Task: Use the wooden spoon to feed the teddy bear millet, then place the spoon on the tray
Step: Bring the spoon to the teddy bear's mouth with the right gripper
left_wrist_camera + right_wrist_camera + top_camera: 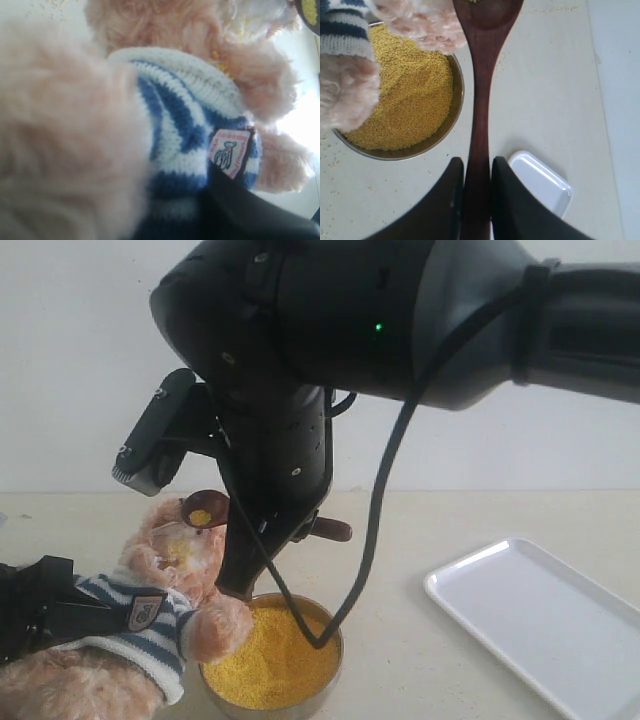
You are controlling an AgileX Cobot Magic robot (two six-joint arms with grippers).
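To the left of the metal bowl, the left gripper is clamped on the teddy bear at the torso. One dark finger lies across the striped shirt up to the shield badge, and the other finger is hidden behind the plush. The bear leans toward the bowl from its left side, with one fluffy paw over the bowl's left rim and just above the grain. A few yellow grains cling to the fur around its muzzle.

Above the bowl's left edge, the oval end of the wooden spoon sits at the bear's face with a small heap of millet in it. The thin handle runs back over the bowl into the right gripper. Its two black fingers are closed on the handle from either side, near the end, so the spoon is held in the air above the bowl.

The bowl stands on the pale surface, filled with a bright yellow mound of grain. A few loose grains lie on the surface close around it.

To the right of the bowl and clearly apart from it, the white tray lies flat on the surface.
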